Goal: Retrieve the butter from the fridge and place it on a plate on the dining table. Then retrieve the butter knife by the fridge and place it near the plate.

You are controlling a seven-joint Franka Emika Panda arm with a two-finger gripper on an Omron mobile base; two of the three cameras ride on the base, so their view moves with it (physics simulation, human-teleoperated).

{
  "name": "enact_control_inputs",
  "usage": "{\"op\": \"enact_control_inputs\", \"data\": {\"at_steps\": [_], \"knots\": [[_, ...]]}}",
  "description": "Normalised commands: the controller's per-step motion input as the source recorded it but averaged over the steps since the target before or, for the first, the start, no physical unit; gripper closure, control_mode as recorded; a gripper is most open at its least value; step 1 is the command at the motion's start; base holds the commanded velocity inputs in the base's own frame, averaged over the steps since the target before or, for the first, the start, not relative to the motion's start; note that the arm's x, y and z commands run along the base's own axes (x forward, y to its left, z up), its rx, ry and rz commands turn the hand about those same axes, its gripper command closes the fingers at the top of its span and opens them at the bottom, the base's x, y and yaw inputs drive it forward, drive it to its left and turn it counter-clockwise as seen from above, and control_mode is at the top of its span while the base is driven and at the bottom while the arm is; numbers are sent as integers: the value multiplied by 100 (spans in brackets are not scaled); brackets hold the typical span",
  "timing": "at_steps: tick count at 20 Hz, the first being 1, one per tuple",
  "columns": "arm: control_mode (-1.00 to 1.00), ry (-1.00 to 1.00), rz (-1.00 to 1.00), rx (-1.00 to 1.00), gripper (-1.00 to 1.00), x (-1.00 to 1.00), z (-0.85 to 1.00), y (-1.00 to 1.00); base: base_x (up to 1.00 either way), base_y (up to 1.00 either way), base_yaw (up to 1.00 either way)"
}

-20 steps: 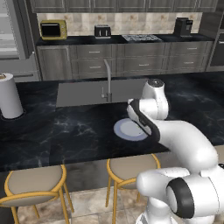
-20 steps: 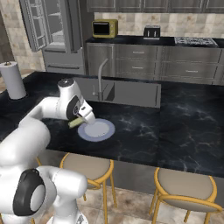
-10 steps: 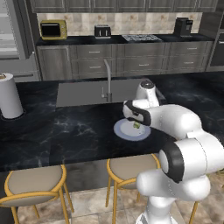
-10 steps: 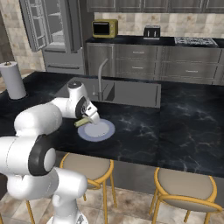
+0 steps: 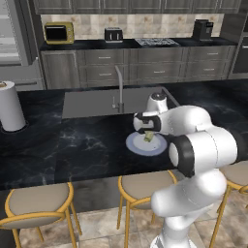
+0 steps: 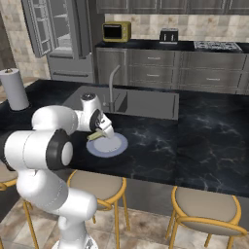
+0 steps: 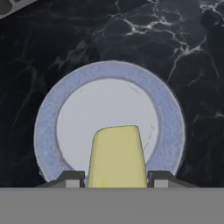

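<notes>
My gripper is shut on the butter, a pale yellow stick that juts out between the two fingertips. It hangs just above the round white-blue plate, over the plate's back-left part. The left base view has the butter under the hand, above the plate, on the black marble dining table. From the right base, the gripper holds the butter over the plate's left part. The fridge stands at the back left with a door open. The butter knife is out of view.
A sink with a tall faucet lies just behind the plate. A paper towel roll stands at the table's left end. Stools line the near edge. The yellow oven sits on the back counter.
The arm has folded down and brought the hand with the butter from beside the plate to low over its back-left part. The grip has not changed.
</notes>
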Motion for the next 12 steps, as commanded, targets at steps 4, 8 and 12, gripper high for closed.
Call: {"op": "enact_control_inputs", "data": {"at_steps": [4,8,12], "knots": [[-100,2,0,0,100,38,-33,0,0,0,0],[-100,4,0,0,100,8,-38,0,0,0,0],[-100,2,0,0,100,0,-37,-1,0,0,0]]}}
